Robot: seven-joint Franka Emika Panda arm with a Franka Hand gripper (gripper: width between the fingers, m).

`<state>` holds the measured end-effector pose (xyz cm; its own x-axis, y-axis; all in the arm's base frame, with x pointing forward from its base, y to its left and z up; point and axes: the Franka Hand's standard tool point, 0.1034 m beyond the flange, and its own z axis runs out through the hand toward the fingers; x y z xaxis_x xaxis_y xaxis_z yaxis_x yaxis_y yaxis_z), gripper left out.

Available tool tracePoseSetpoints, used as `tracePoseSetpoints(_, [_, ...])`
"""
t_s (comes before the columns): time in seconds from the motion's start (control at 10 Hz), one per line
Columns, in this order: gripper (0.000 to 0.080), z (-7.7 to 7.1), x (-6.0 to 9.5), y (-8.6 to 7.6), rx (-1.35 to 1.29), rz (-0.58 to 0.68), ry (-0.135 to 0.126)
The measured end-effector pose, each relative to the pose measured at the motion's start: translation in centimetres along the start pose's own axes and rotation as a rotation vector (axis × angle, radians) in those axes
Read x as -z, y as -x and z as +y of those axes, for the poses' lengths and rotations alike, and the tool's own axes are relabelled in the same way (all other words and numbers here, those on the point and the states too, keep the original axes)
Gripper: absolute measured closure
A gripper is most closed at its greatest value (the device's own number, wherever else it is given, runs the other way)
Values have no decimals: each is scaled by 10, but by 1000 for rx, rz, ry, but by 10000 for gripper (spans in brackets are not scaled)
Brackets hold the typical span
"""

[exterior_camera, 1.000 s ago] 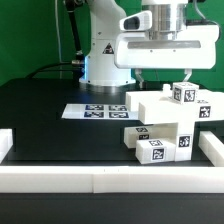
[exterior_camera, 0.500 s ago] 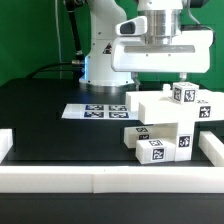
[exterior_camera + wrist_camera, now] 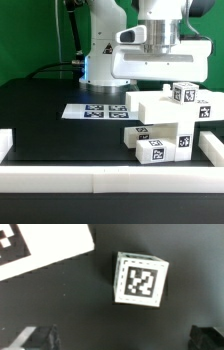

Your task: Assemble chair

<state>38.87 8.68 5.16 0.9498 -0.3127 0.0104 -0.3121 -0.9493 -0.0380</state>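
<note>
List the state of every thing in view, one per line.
Chunky matte-white plastic chair parts: joined together on the table, not gripped.
Small white tagged block: lying alone on the black table, untouched.
Gripper: open, empty, above the small block.
Flat white marker board: flat on the table.

The chair [image 3: 168, 122] is matte white, its blocky parts bearing small square tags with black-and-white patterns, and it stands on a black tabletop [image 3: 50, 120]. Beside the chair, toward the exterior view's left, the marker board [image 3: 95, 111] is white with black tag patterns, and in front of the chair runs a plain white border rail [image 3: 110, 181]. The arm [image 3: 108, 45] behind the chair is white, against a green backdrop [image 3: 30, 35].
</note>
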Motion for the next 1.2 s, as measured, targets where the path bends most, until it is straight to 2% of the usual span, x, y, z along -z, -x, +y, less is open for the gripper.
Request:
tracePoseSetpoints(0.3, [150, -3, -12, 6, 5, -15, 16])
tracePoseSetpoints(0.8, [150, 0, -15, 8, 6, -15, 22])
tracePoseSetpoints(1.2, [150, -6, -27, 12, 25, -13, 36])
